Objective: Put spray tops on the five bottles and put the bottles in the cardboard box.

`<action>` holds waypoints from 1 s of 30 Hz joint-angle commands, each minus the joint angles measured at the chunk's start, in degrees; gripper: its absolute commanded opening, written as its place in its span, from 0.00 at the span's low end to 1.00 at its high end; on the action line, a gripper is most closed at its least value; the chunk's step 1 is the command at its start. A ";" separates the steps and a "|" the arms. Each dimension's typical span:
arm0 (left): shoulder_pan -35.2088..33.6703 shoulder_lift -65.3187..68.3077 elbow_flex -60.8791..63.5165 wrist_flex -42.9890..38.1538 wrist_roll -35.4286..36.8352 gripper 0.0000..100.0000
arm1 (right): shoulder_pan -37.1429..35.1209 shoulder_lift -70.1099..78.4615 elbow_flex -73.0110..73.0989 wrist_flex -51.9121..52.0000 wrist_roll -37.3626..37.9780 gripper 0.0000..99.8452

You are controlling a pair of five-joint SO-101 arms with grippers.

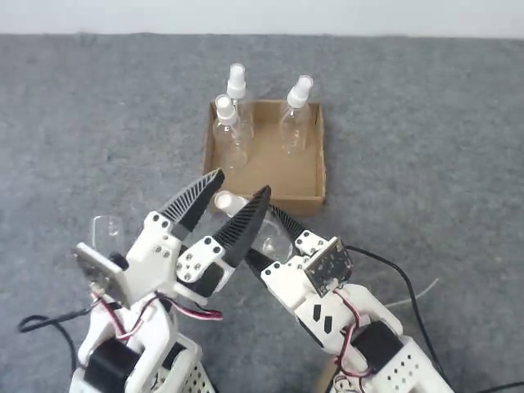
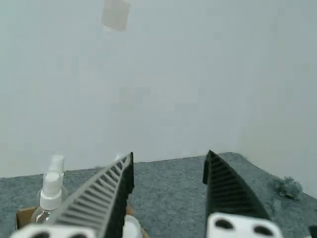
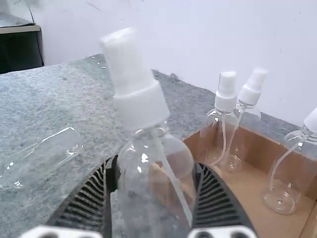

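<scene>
The bottle [image 3: 148, 153], clamped firmly in the right gripper [image 3: 152, 173], is best held upright and lowered into the box [image 3: 262, 146] just ahead, clear of the other bottles [image 3: 225, 124].

Left gripper [image 1: 240, 182] tilted up with jaws spread wide, one finger crossing over the right gripper [image 3: 153, 173] in the high view, right gripper clamped tight around a bottle [image 3: 141, 94].

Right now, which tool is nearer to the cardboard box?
Left. The left tool, open, hovers with its tips at the front wall of the cardboard box; the right tool, shut on a spray-topped bottle, sits farther back from the box.
</scene>
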 commanded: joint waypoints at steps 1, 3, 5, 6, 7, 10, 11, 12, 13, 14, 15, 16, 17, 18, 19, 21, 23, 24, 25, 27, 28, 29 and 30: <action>0.26 -0.79 -0.48 0.09 -1.14 0.22 | 0.84 -1.36 0.62 -1.45 0.62 0.02; 0.09 -0.88 -0.57 0.18 -1.14 0.22 | 0.84 -1.36 0.62 -1.45 0.62 0.02; 0.09 -0.88 -0.84 0.26 -1.14 0.22 | 0.84 -1.36 0.70 -1.45 0.62 0.02; 0.09 -0.97 -0.92 0.26 -1.14 0.22 | 0.84 -1.36 0.70 -1.45 0.70 0.02; 0.09 -0.97 -1.01 0.18 -1.23 0.22 | 0.84 -1.36 0.70 -1.36 0.70 0.02; 0.00 -0.97 -1.27 0.09 -1.23 0.22 | 0.92 -1.36 0.97 -1.36 0.70 0.02; 0.00 -0.97 -1.80 0.26 -1.23 0.22 | 0.92 -1.36 1.05 -1.36 0.70 0.02; -0.09 -0.97 -2.42 0.44 -1.32 0.22 | 0.92 -1.36 1.14 -1.36 0.70 0.02; -0.44 -0.97 -3.03 0.44 -1.32 0.22 | 0.92 -1.36 1.14 -1.36 0.70 0.02; -1.58 -0.97 -3.38 0.53 -1.32 0.22 | 0.92 -1.36 1.14 -1.36 0.70 0.02; -3.25 -0.97 -3.74 0.44 -1.32 0.22 | 0.92 -1.36 1.14 -1.36 0.70 0.02; -5.27 -0.97 -3.74 0.09 -1.32 0.22 | 0.92 -1.36 1.23 -1.36 0.70 0.02; -7.74 -0.97 -3.82 -0.35 -1.32 0.22 | 0.92 -1.36 1.23 -1.36 0.70 0.02; -9.93 -0.97 -3.82 -1.41 -1.23 0.22 | 0.92 -1.36 1.23 -1.27 0.70 0.02; -11.96 -0.97 -3.74 -2.11 -1.14 0.22 | 0.92 -1.36 1.23 -1.19 0.70 0.02; -14.77 -0.97 -3.65 -2.37 -1.05 0.22 | 0.92 -1.36 1.23 -1.01 0.70 0.02; -16.53 -0.97 -3.38 -1.85 -1.14 0.22 | 0.92 -1.36 1.23 -0.75 0.70 0.02; -17.05 -0.97 -3.38 -0.53 -1.14 0.22 | 0.92 -1.36 1.23 -0.75 0.70 0.02; -17.76 -0.97 -3.65 0.88 -1.05 0.22 | 1.01 -1.27 1.23 -0.66 0.70 0.02; -18.90 -1.05 -4.18 2.81 -0.79 0.18 | 1.19 -1.27 1.23 -0.66 0.70 0.02; -19.25 -1.05 -4.62 3.78 -0.79 0.15 | 1.71 -1.27 1.23 -0.66 0.70 0.02; -19.34 -1.05 -5.14 4.66 -0.79 0.12 | 2.24 -1.27 1.23 -0.66 0.70 0.02; -19.34 -1.05 -5.49 5.27 -0.79 0.09 | 2.95 -1.27 1.23 -0.66 0.70 0.02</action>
